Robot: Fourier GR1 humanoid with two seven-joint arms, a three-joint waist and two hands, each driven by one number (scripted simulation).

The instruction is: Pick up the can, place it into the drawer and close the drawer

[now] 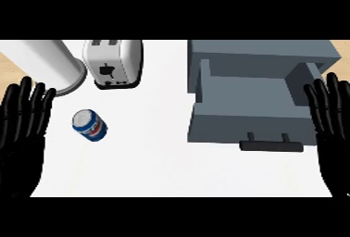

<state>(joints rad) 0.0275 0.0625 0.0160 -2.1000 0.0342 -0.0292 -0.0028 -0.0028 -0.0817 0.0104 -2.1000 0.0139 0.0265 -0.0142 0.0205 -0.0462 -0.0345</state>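
Observation:
A blue can (90,125) with a silver top and a red-and-white label stands on the white counter at the left. The grey drawer (250,123) of a grey cabinet (263,52) at the right is pulled open, its inside bare, a dark handle (271,145) on its front. My left hand (21,125) rests open at the left edge, fingers up, just left of the can and apart from it. At the right edge my right hand (332,125) rests open, fingers up, beside the drawer's right wall.
A white toaster (113,62) stands at the back, above the can. A white cylinder (48,62) stands to its left. Bare white counter (164,171) stretches between the can and the drawer and along the front.

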